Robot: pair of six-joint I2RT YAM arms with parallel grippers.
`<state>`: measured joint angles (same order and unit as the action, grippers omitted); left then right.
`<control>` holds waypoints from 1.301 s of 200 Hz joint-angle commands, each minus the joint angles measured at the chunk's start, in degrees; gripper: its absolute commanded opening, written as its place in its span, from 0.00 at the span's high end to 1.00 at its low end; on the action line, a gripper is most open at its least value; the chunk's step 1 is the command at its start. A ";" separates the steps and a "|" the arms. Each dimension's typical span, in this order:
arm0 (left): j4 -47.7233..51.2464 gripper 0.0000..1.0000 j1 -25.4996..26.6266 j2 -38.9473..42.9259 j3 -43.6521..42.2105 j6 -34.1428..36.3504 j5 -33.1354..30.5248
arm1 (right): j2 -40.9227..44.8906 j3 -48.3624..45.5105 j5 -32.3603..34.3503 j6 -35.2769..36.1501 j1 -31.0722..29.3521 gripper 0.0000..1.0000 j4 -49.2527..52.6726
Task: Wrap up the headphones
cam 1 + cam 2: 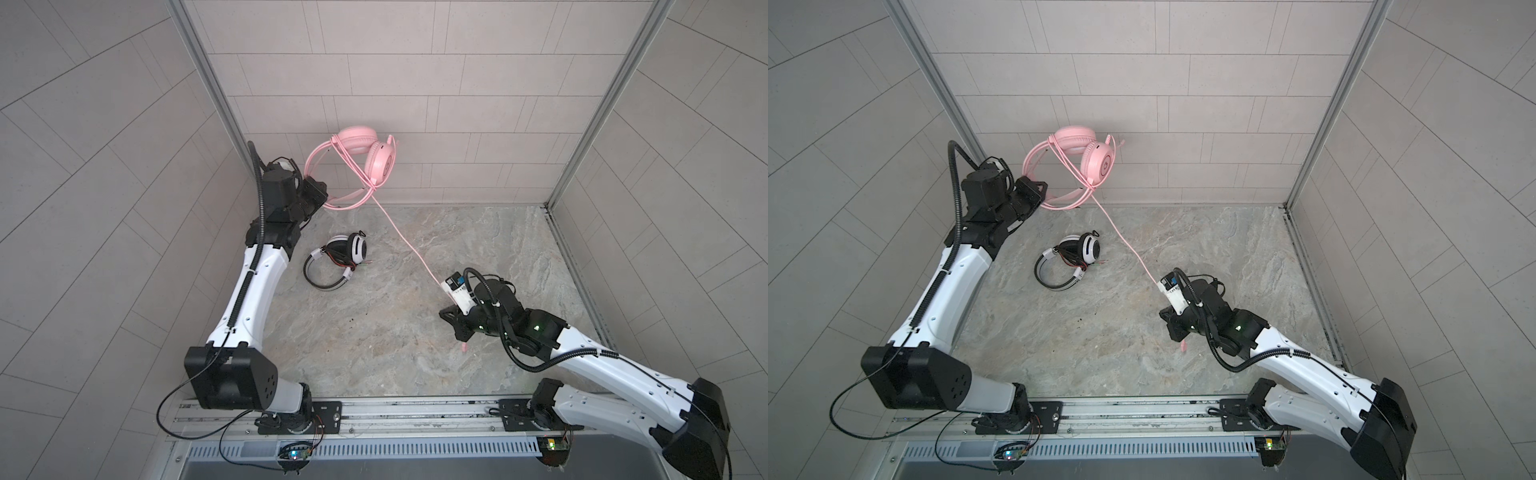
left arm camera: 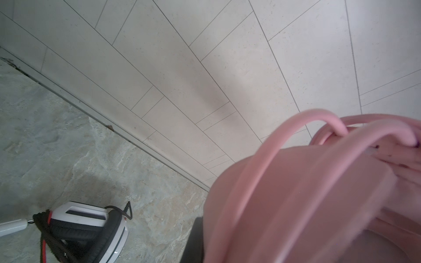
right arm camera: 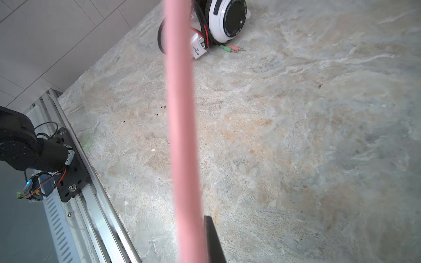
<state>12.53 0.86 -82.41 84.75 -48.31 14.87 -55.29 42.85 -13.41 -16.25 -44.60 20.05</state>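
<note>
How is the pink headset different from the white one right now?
The pink headset is all pink; the white headset has black pads and band. The pink one is held up in the air by the left gripper, while the white one lies on the table. The pink cord stretches straight to the shut right gripper; the white one's black and red cord is bunched around it. Both are over-ear and wired.

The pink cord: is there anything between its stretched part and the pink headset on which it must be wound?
Nothing visible. The pink cord runs free from the right gripper up to the pink headset, held by the left gripper. The white headset lies on the table, apart from the cord's line.
</note>
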 commanded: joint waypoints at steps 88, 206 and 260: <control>3.74 1.00 -0.69 6.49 -1.49 11.72 -10.32 | 2.96 13.26 5.58 4.92 -2.25 1.00 12.42; 12.69 1.00 15.71 -0.34 -3.47 27.87 -18.43 | 2.63 24.28 12.38 9.39 -2.22 1.00 13.08; 17.71 1.00 23.70 -6.11 -1.42 36.22 -16.06 | 0.57 31.21 13.10 11.17 -2.25 1.00 13.33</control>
<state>30.87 22.31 -88.55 80.99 -16.73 -3.11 -54.19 71.29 -2.02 -7.05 -46.61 33.26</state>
